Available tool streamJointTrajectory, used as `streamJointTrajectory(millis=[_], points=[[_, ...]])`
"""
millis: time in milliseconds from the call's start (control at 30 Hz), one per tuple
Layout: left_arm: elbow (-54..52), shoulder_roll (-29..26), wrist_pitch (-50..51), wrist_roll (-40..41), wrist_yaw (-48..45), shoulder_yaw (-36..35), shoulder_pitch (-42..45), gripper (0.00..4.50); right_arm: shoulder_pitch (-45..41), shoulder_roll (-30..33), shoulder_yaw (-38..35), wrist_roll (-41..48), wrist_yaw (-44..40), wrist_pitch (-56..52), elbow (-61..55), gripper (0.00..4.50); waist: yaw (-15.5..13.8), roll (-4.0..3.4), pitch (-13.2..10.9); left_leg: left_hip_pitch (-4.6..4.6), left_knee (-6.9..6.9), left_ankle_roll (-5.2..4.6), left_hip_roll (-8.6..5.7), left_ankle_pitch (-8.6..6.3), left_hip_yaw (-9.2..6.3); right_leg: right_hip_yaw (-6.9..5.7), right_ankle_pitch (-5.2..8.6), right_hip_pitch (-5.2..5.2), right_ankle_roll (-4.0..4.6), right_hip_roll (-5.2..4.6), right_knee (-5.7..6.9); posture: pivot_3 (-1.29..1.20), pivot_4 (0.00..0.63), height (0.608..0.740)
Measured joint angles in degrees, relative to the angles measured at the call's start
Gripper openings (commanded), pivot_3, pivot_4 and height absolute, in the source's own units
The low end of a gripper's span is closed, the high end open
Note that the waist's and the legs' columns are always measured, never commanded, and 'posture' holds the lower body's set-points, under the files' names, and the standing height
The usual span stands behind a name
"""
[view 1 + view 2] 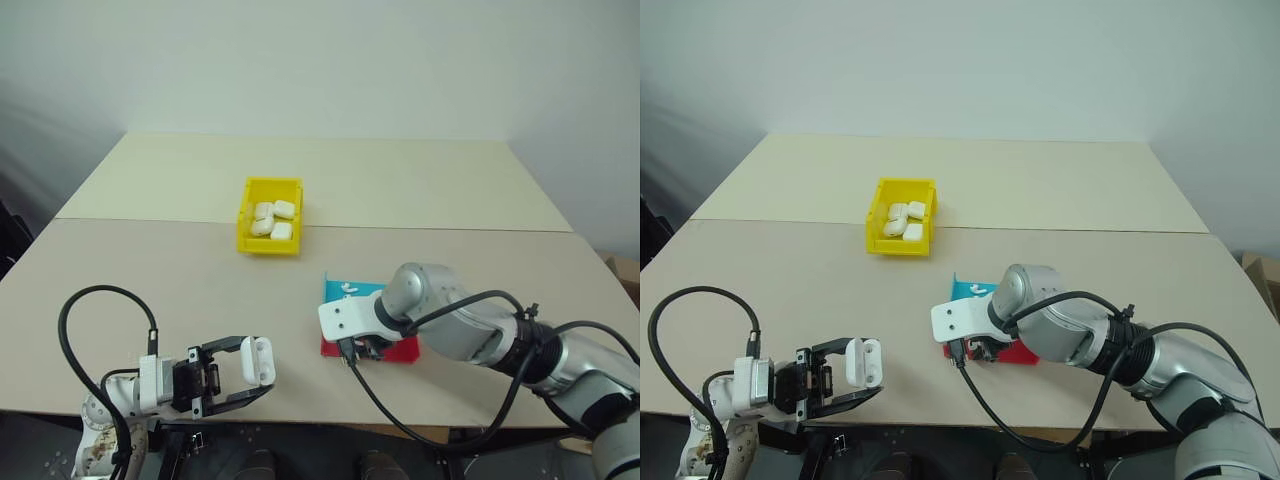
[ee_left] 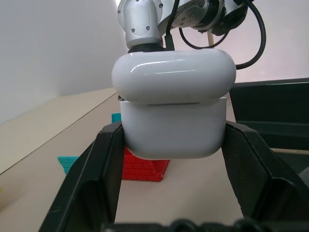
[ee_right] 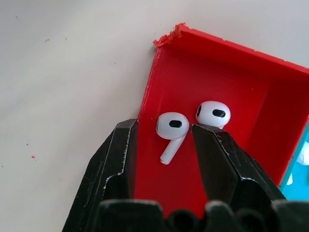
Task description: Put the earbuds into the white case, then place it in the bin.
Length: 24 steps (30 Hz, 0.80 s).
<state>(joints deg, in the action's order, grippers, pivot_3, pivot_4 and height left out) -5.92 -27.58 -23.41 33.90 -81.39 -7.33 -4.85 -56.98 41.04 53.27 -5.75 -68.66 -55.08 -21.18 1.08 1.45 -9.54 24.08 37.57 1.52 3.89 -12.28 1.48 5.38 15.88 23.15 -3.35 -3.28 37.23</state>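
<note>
My left gripper hovers at the table's front left edge, shut on the open white case and holding it by its lower body. My right gripper points down into the red half of a flat tray. Its fingers stand open on either side of one earbud, which lies with its stem toward the wrist. A second earbud rests just beyond the tip of one finger. The yellow bin stands at mid-table, beyond both grippers, with several white cases in it.
The tray's blue half lies on the bin's side of the red half and holds a small white piece. A seam crosses the table under the bin. The red half's near corner is chipped.
</note>
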Motion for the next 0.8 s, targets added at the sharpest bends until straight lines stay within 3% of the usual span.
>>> streamJointTrajectory(millis=[200,333,767,800], points=[[0.0,0.0,-0.1,-0.4,1.1,0.3,0.0,2.75,0.1,-0.7,0.0,-0.5,0.1,0.1,0.6,2.16,0.0,0.00,0.0,0.00,0.00,0.00,0.00,0.00,0.00,0.00,0.00,0.00,0.00,0.00,0.00,0.00,0.150,0.740],[0.0,0.0,-0.2,-0.7,1.6,0.3,0.0,2.75,0.1,-0.8,0.0,-0.8,0.0,0.1,1.0,1.27,0.0,0.00,0.0,0.00,0.00,0.00,0.00,0.00,0.00,0.00,0.00,0.00,0.00,0.00,0.00,0.00,0.150,0.740],[-0.7,-0.3,-0.1,-1.2,3.2,0.5,-0.7,2.75,0.7,-0.9,0.0,-2.0,-0.9,2.0,1.1,1.27,0.0,0.00,0.0,0.00,0.00,0.00,0.00,0.00,0.00,0.00,0.00,0.00,0.00,0.00,0.00,0.00,0.150,0.740],[-0.7,-0.3,-0.2,-1.3,3.2,0.5,-0.7,2.75,0.7,-0.9,0.0,-2.1,-1.1,2.1,1.1,1.09,0.0,0.00,0.0,0.00,0.00,0.00,0.00,0.00,0.00,0.00,0.00,0.00,0.00,0.00,0.00,0.00,0.150,0.740]])
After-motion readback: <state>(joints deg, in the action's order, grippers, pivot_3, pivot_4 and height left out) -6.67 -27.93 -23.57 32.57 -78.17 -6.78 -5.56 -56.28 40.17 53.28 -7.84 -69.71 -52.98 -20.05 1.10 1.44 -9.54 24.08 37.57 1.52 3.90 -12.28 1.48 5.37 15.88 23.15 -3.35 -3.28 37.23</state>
